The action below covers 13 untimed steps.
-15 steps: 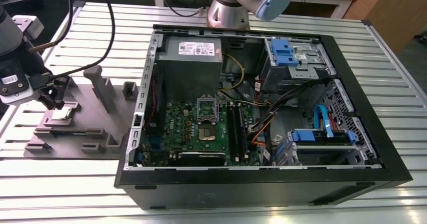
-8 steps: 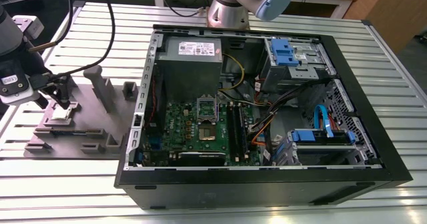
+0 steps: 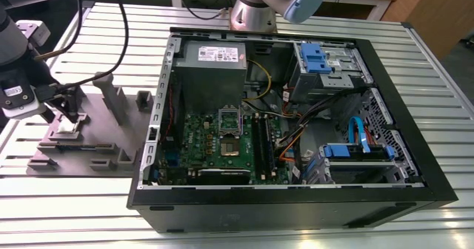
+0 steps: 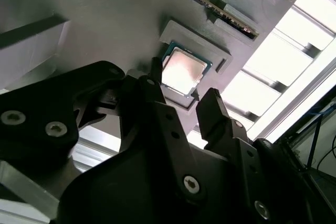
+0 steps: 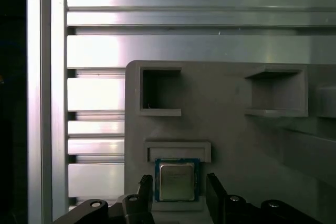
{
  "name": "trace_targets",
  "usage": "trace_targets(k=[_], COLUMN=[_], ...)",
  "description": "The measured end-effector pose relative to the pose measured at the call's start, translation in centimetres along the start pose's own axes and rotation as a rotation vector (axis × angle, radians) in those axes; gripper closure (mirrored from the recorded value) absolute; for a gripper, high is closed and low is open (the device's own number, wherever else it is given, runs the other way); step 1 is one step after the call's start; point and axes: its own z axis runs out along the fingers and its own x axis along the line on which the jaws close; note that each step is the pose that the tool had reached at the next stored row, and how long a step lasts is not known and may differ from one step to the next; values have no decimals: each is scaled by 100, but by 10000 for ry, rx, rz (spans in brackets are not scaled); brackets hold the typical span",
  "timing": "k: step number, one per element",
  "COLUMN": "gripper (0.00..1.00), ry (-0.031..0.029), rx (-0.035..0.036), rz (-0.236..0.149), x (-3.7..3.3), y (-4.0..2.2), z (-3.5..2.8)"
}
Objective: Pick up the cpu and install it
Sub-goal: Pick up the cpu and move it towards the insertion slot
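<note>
Slatted metal worktop (image 3: pixel 74 204) carries a grey fixture (image 5: pixel 226 129), and the cpu (image 5: pixel 176 180) lies flat in a shallow recess of it, silvery face up. The end effector (image 4: pixel 184 87) stands open astride the chip, fingers (image 4: pixel 212 108) on either side, seemingly just clear of its edges, gripping nothing. An open computer case (image 3: pixel 414 196) sits beside the fixture, towards the exterior view's right.

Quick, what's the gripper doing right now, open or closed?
Gripper: open, fingers either side of the cpu lying in its grey holder, not clamped on it.
</note>
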Motion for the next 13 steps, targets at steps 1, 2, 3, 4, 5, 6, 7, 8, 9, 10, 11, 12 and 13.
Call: trace_targets(k=[1, 2, 3, 4, 5, 6, 7, 8, 9, 10, 11, 12, 13], gripper=[47, 47, 47, 47, 47, 47, 47, 47, 47, 47, 47, 47, 47], ry=[1, 2, 5, 7, 7, 8, 11, 12, 13, 15, 16, 14, 14], rx=[4, 9, 16, 20, 22, 25, 28, 27, 27, 28, 29, 28, 29], rz=[-25, -49, -71, -90, -105, -124, -145, -173, -200, -213, -215, -216, -216], x=[-1, -1, -2, -4, -5, -8, -11, -14, -14, -14, -14, -14, -14], y=[0, 0, 0, 0, 0, 0, 0, 0, 0, -1, -1, -1, -1], z=[12, 24, 36, 45, 53, 63, 72, 80, 87, 92, 92, 98, 102])
